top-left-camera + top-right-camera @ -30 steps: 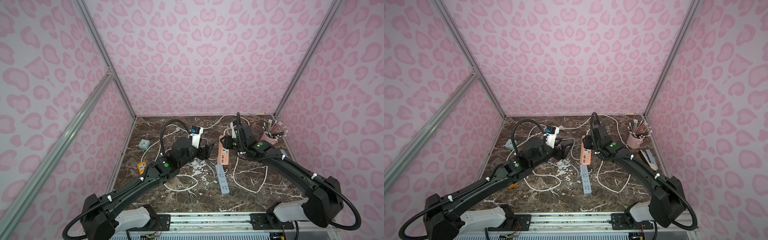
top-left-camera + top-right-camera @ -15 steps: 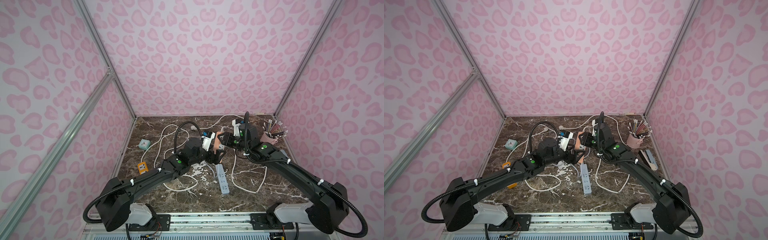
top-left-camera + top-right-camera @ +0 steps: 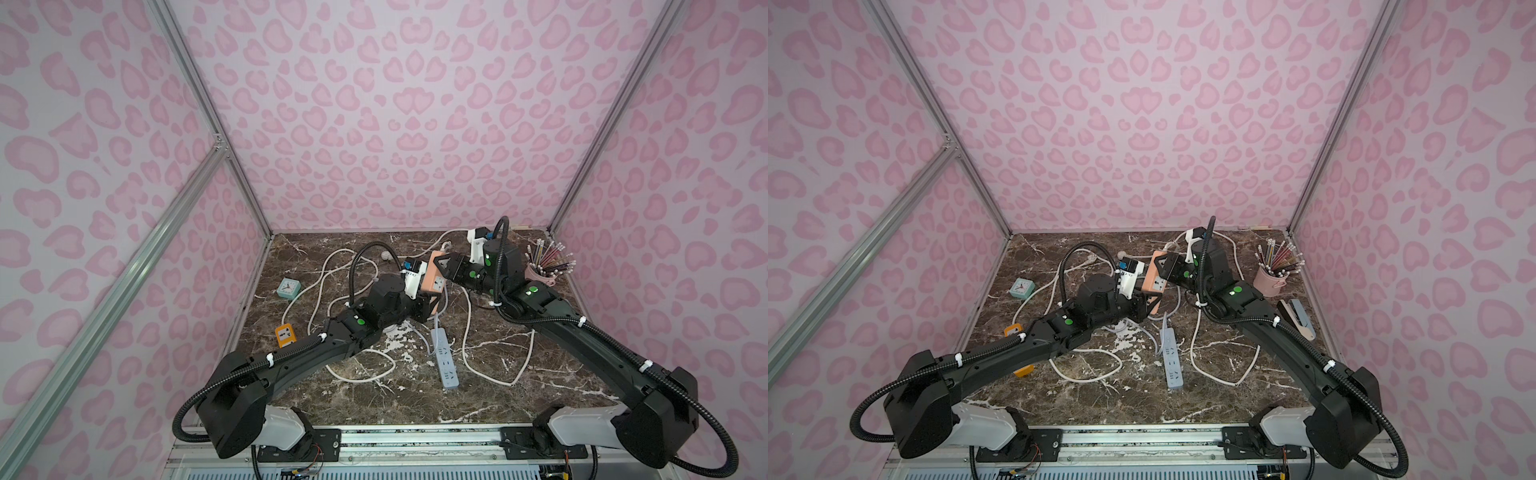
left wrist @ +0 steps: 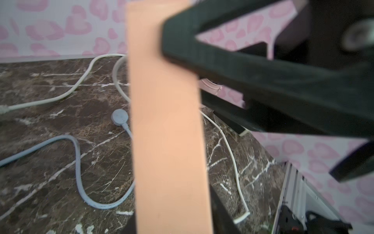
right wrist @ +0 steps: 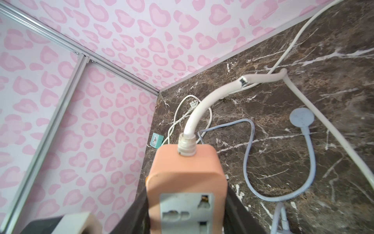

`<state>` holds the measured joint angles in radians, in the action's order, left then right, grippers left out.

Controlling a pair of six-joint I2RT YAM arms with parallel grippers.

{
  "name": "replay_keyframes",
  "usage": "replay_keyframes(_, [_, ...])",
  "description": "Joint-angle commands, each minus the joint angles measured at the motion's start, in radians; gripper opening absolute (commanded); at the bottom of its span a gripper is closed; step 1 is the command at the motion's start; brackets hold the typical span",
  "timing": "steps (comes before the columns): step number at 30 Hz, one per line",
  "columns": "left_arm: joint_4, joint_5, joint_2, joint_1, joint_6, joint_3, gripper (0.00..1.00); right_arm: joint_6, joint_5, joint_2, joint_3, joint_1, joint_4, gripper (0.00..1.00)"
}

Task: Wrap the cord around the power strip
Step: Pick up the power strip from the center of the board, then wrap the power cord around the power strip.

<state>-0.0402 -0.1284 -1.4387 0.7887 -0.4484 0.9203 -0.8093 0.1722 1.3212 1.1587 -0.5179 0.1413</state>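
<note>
In both top views the peach power strip (image 3: 435,283) stands near upright above the bench's (image 3: 374,399) far middle, left hand (image 3: 428,306) clamped low on it, right hand (image 3: 446,270) clamped high; the left wrist view shows its blank back, the right wrist view its sockets and the cord (image 5: 199,109) leaving its top end.

We see the power strip (image 3: 434,277), already off the table (image 3: 415,399) a second ago, now lifted higher by the right gripper (image 3: 447,268). The left gripper (image 3: 427,306) has swung over and clamped its lower end.
</note>
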Motion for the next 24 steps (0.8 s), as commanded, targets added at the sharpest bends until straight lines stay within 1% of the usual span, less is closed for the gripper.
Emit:
replay_keyframes(1, [-0.035, 0.022, 0.007, -0.008, 0.027, 0.053, 0.1, 0.046, 0.079, -0.003, 0.031, 0.025, -0.053, 0.66])
replay_keyframes(2, [0.001, 0.034, 0.009, -0.02, 0.029, 0.079, 0.08, 0.091, 0.151, -0.012, 0.039, 0.06, -0.043, 0.79])
replay_keyframes(3, [0.031, 0.044, 0.012, -0.032, 0.035, 0.104, 0.05, 0.107, 0.192, -0.024, 0.044, 0.105, -0.001, 0.85])
replay_keyframes(4, [0.063, 0.041, 0.019, -0.047, 0.045, 0.134, 0.03, 0.138, 0.241, -0.048, 0.025, 0.174, 0.033, 0.87])
replay_keyframes(5, [0.089, 0.027, 0.024, -0.062, 0.056, 0.164, 0.03, 0.177, 0.297, -0.074, -0.028, 0.24, 0.023, 0.87])
replay_keyframes(6, [0.102, 0.01, 0.029, -0.07, 0.066, 0.187, 0.03, 0.226, 0.322, -0.1, -0.086, 0.286, 0.009, 0.88])
replay_keyframes(7, [0.117, -0.008, 0.033, -0.074, 0.076, 0.215, 0.03, 0.28, 0.278, -0.113, -0.132, 0.308, 0.032, 0.88])
replay_keyframes(8, [0.13, -0.026, 0.03, -0.074, 0.088, 0.241, 0.03, 0.341, 0.218, -0.117, -0.174, 0.306, 0.049, 0.88])
replay_keyframes(10, [0.156, -0.057, 0.02, -0.074, 0.096, 0.282, 0.03, 0.373, 0.144, -0.116, -0.263, 0.283, 0.02, 0.88])
replay_keyframes(13, [0.19, -0.086, 0.012, -0.075, 0.105, 0.319, 0.03, 0.333, 0.124, -0.108, -0.384, 0.277, -0.14, 0.88])
replay_keyframes(15, [0.201, -0.095, 0.015, -0.074, 0.11, 0.334, 0.03, 0.312, 0.13, -0.068, -0.407, 0.266, -0.234, 0.88])
replay_keyframes(18, [0.207, -0.123, 0.013, -0.074, 0.109, 0.35, 0.03, 0.333, 0.092, 0.049, -0.354, 0.221, -0.306, 0.88])
replay_keyframes(20, [0.214, -0.142, 0.004, -0.074, 0.108, 0.358, 0.03, 0.371, 0.026, 0.137, -0.269, 0.188, -0.293, 0.87])
replay_keyframes(24, [0.227, -0.152, 0.004, -0.075, 0.112, 0.359, 0.03, 0.421, -0.097, 0.288, -0.111, 0.18, -0.242, 0.79])
